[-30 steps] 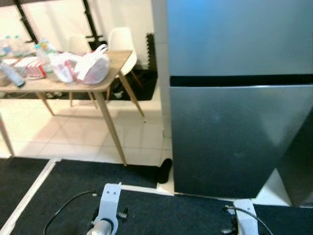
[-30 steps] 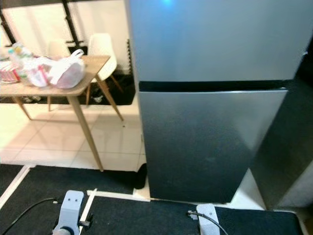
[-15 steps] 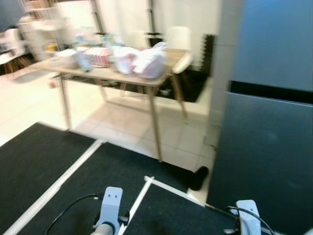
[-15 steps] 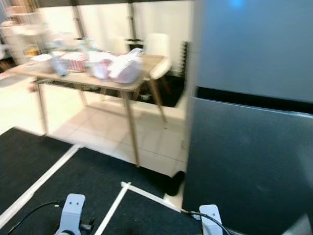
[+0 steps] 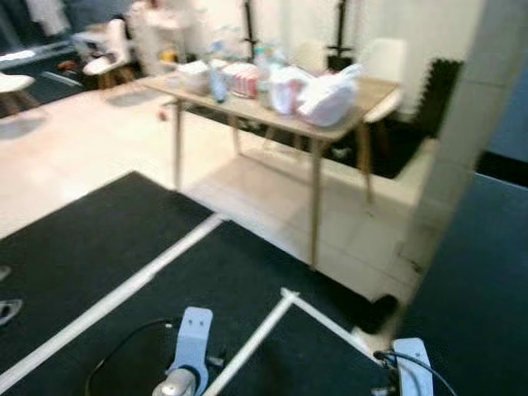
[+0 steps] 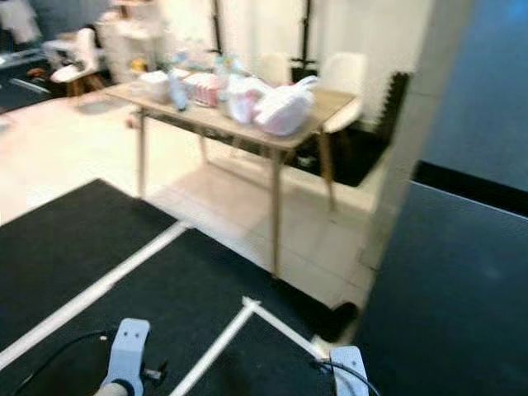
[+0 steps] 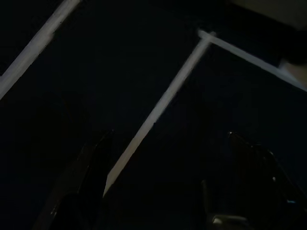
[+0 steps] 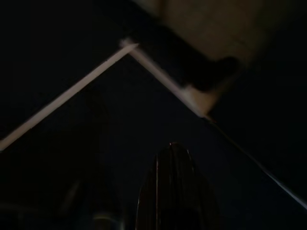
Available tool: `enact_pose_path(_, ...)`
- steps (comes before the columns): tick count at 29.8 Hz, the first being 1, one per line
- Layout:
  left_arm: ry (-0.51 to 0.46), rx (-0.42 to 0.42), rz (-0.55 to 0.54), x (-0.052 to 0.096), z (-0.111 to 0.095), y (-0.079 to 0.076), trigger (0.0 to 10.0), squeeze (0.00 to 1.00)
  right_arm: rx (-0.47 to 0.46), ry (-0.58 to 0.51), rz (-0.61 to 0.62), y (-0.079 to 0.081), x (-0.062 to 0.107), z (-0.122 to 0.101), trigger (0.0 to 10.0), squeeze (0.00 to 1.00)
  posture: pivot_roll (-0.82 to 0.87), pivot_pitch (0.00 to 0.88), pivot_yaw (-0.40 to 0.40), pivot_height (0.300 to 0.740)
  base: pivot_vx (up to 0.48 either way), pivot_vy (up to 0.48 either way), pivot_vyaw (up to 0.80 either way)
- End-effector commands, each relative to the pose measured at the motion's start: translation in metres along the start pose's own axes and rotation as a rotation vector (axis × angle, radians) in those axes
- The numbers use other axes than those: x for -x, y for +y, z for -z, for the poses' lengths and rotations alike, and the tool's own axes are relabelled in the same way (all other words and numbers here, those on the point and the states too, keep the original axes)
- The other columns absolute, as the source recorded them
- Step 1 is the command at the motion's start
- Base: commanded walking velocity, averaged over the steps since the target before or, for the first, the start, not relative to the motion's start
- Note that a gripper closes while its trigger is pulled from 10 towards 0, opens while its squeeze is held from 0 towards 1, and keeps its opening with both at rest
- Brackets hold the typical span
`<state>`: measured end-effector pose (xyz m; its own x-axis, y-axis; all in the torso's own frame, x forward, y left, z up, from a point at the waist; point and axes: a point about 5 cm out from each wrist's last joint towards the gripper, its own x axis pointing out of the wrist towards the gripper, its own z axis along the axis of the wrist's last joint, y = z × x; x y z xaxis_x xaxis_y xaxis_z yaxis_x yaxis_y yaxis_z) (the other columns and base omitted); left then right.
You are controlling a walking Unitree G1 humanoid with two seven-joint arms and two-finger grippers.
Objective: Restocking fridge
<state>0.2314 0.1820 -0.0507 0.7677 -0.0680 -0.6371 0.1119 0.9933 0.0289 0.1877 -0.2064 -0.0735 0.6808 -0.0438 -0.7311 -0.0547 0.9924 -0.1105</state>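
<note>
- Though the head views are blurred, you can see the dark grey fridge (image 6: 462, 280) filling the 3 o'clock side, doors shut; no brand or writing can be read.
- A black mat (image 5: 99, 256) with white tape lines (image 5: 107, 301) covers the near floor; pale tiles (image 5: 82, 157) lie beyond at 11 o'clock.
- At 12 o'clock a wooden table (image 5: 330, 132) carries white plastic bags (image 5: 326, 95), bottles and a striped box; contents unclear.
- White chairs (image 6: 342, 78) stand behind it.
- Left gripper (image 7: 168, 187) hangs low over the mat, fingers (image 7: 93, 167) spread and empty.
- Right gripper (image 8: 168, 191) hangs likewise; its fingers are closed.
</note>
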Motion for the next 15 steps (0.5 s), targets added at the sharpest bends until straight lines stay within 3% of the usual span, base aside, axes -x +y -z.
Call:
enact_pose_path(1, 0.008, 0.014, -0.01, 0.0004, 0.0016, 0.002, 10.0, 0.0, 0.0, -0.011, -0.006, 0.0023, -0.0001, -0.001, 10.0, 0.0, -0.06, 0.007, 0.029, 0.74, 0.0, 0.0, 0.8)
enact_pose_path(11, 0.059, -0.054, -0.013, 0.0016, 0.01, -0.0002, 10.0, 0.0, 0.01, -0.025, 0.008, -0.0055, -0.0006, -0.0053, 10.0, 0.0, -0.07, 0.0, 0.053, 0.74, 0.0, 0.0, 0.8)
enact_pose_path(15, 0.03, -0.016, -0.02, 0.0013, 0.0077, -0.0014, 10.0, 0.0, 0.013, -0.027, 0.004, -0.0053, 0.0, -0.0042, 10.0, 0.0, -0.07, 0.0, 0.051, 0.74, 0.0, 0.0, 0.8)
